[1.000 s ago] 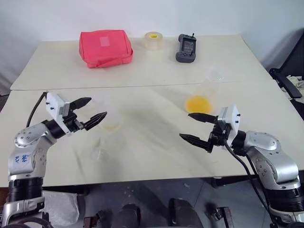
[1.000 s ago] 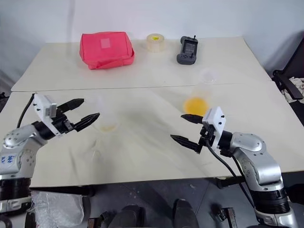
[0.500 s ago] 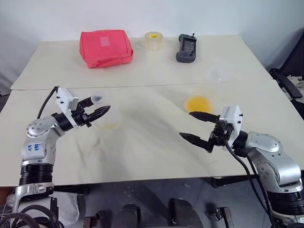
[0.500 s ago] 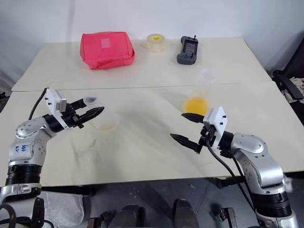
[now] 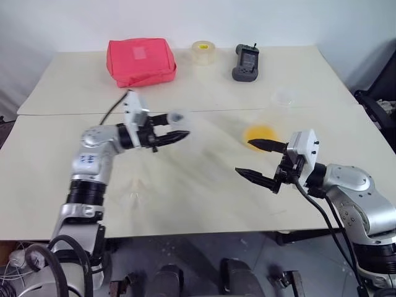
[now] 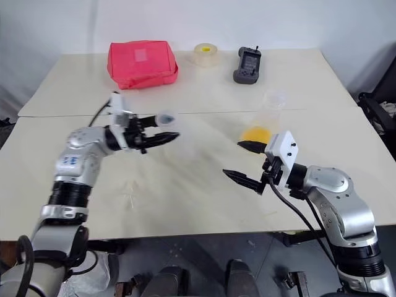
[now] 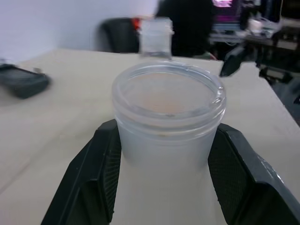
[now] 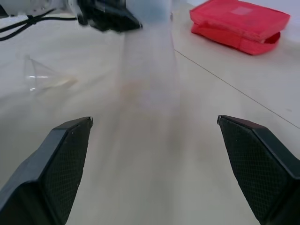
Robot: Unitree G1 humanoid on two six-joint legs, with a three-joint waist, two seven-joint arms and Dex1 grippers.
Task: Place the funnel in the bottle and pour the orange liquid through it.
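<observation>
Left gripper [image 5: 178, 125] is clamped on the neck of the bottle [image 7: 166, 126], held in front of the red pouch [image 5: 141, 60]. Right gripper [image 5: 244, 157] is spread, empty. The bottle is judged light, stiff and slick, best taken below the rim. The funnel [image 8: 44, 77] lies further from the pouch. The orange liquid [image 5: 258, 133] sits well right of it. No label can be read.

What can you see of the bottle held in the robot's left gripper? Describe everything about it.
The bottle looks like clear, colourless plastic, with a round open mouth and a thick rim. Nothing sits in the mouth. The left gripper clamps its neck between two black fingers, one on each side, holding it upright, mouth up. Its lower body is a translucent cylinder.
</observation>
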